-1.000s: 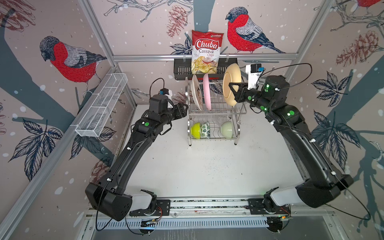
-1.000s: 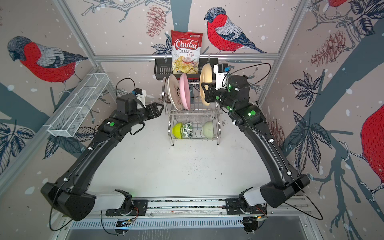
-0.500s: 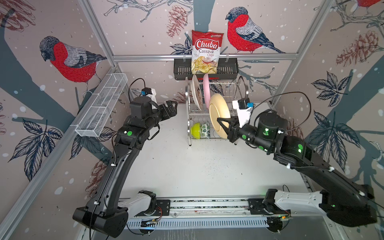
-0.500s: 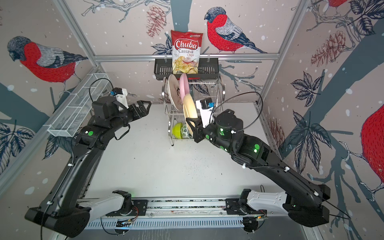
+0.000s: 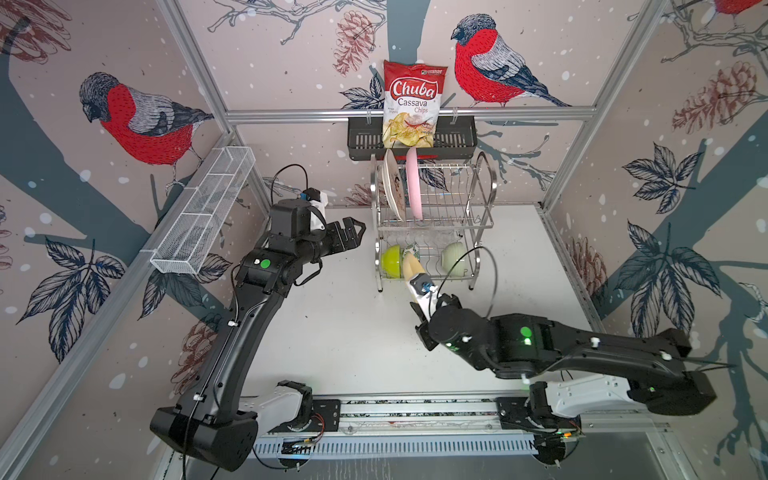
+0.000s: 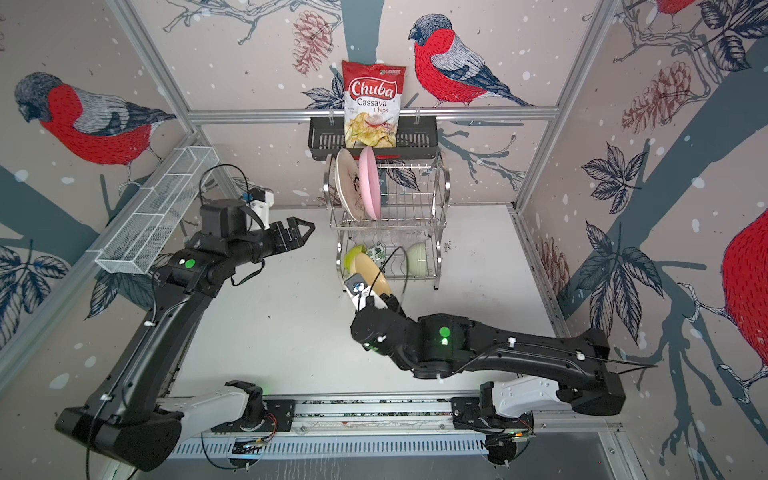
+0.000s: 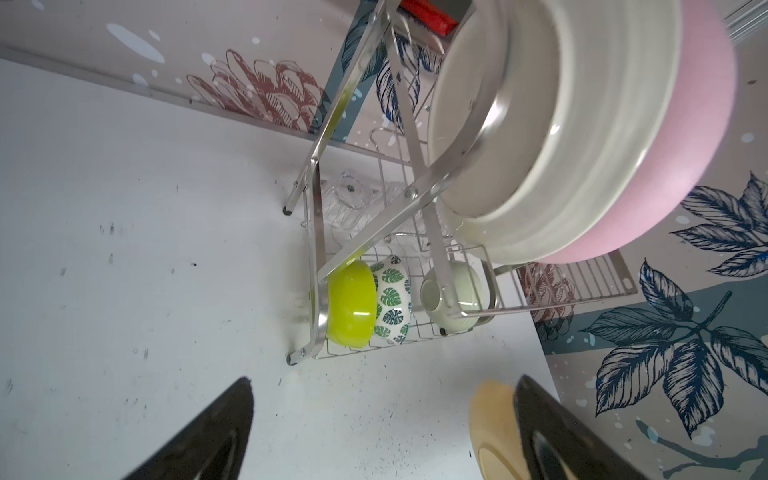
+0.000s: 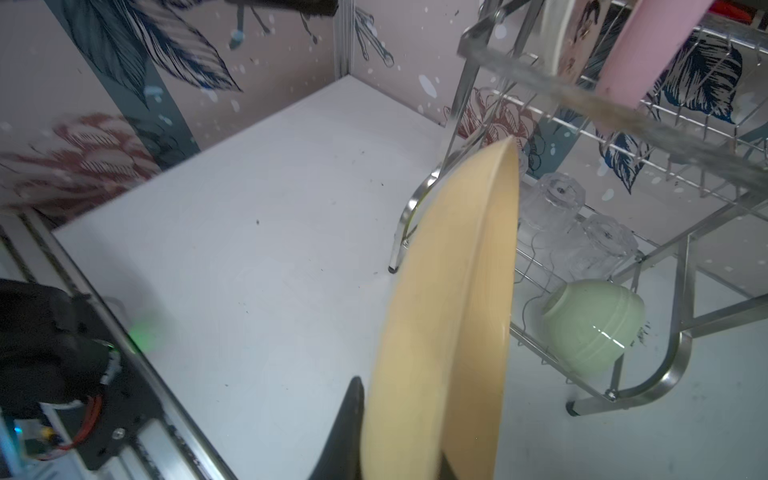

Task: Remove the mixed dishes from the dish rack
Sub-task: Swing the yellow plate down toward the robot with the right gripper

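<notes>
The right claw (image 8: pixel 395 440) pinched the tan plate (image 8: pixel 457 311) by its rim. The plate stood on edge over the desk (image 5: pixel 332 340), just in front of the rack (image 5: pixel 484 187). The left claw (image 5: pixel 356 233) was spread wide beside the rack, holding nothing. 2 plates (image 5: pixel 413 187) stood on the top shelf.

Bird-and-pinecone walls (image 5: pixel 291 50) surround me. Under my left pincer (image 5: pixel 360 235) lies a white, scuffed worktop (image 5: pixel 332 332). Higher, beyond it, hangs a black basket (image 5: pixel 361 143) with a chips bag (image 5: pixel 411 104); on the left wall, a white mesh tray (image 5: pixel 199 216).
</notes>
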Robot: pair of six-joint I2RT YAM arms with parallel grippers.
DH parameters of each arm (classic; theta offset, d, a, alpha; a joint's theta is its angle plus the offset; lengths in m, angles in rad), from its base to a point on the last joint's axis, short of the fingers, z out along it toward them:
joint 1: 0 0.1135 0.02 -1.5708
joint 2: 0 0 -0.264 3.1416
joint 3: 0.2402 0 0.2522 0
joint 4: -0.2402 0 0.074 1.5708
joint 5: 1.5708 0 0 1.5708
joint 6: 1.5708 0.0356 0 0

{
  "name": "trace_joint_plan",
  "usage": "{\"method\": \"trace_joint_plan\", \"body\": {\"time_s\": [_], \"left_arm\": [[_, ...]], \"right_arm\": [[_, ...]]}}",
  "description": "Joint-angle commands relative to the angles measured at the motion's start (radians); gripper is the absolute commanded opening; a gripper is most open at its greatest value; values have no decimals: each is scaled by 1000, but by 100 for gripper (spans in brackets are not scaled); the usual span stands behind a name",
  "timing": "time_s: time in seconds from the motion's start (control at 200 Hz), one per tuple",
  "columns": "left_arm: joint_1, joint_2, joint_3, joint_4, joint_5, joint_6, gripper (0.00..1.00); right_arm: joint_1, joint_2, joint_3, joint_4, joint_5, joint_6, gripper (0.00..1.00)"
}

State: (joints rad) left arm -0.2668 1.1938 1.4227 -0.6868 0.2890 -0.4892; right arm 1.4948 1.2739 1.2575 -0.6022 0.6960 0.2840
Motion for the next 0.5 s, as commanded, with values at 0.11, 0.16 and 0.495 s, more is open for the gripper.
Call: {"method": "trace_joint_plan", "body": {"time_s": [0.11,0.16,0.495], "left_arm": [[2,44,-22,-95,86,74,93],[2,48,-45,-97,111,76,90],[-41,62,-155,-57,250,78,86]], "right_arm": [[33,95,-54,117,173,-150,0],[45,120,-56,129,203,-186,0],[100,309,-32,141,309,-356,0]]}}
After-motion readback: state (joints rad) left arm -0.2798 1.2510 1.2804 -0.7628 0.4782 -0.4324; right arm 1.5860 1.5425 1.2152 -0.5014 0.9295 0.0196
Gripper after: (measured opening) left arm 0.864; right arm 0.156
